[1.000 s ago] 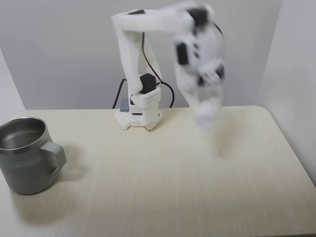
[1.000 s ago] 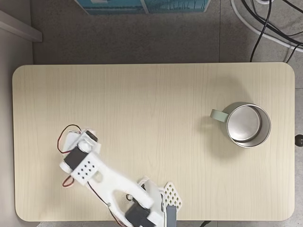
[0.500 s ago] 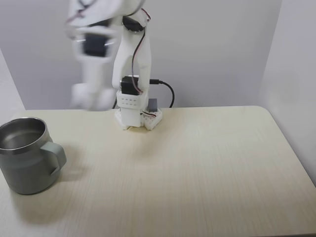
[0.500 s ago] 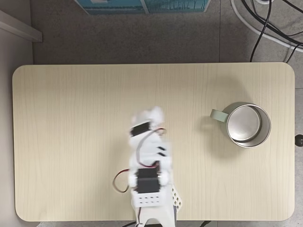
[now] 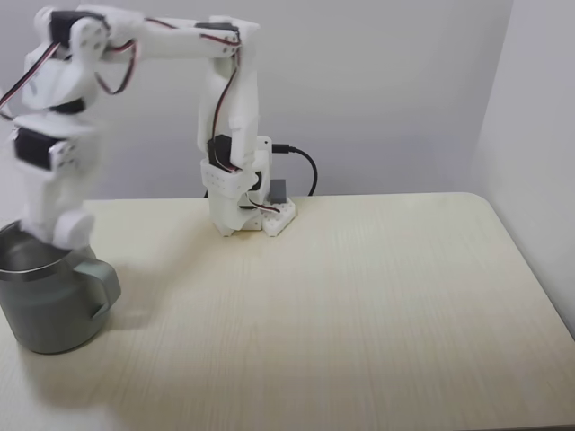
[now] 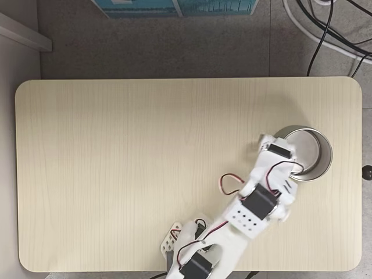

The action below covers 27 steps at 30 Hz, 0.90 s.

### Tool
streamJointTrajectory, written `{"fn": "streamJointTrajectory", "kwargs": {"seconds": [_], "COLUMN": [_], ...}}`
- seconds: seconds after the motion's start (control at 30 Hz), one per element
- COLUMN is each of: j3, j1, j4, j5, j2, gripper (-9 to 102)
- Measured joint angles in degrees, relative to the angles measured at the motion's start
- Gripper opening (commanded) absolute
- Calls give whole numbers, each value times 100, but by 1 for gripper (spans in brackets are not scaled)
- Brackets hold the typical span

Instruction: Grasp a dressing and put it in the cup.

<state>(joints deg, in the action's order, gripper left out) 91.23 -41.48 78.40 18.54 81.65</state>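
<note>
The grey-green cup (image 5: 45,310) stands at the table's left edge in a fixed view and at the right (image 6: 322,148) in the view from above. My white arm reaches over it. The gripper (image 5: 61,229) hangs just above the cup's near rim, beside the handle (image 5: 101,283), and is blurred by motion. A rounded white lump at its tip looks like the dressing (image 5: 72,233), held between the fingers. From above, the wrist covers the gripper (image 6: 272,144) and the cup's left rim. The shiny inside of the cup that still shows holds nothing.
The arm's base (image 5: 250,211) is fixed at the table's back edge, with a black cable behind it. The tabletop (image 6: 145,157) is bare wood. Cables (image 6: 325,29) and a blue box (image 6: 174,6) lie on the floor beyond the table.
The arm has swung from the far side of the table, across the middle, to above the cup. The cup has not moved.
</note>
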Motion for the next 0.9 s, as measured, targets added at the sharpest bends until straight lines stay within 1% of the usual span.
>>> {"fn": "streamJointTrajectory", "kwargs": {"seconds": [0.27,0.37,0.4,0.53,0.7,0.9], "j3": [0,0,0,0,0,-9], "j1": [-466,-475,-457,-562,-545,-624], "j4": [-316,-387,-396,-396,-396,-396], "j5": [334,387,439,598,800,888], "j2": [606,659,659,659,571,457], "gripper": [0,0,3,22,25,26]}}
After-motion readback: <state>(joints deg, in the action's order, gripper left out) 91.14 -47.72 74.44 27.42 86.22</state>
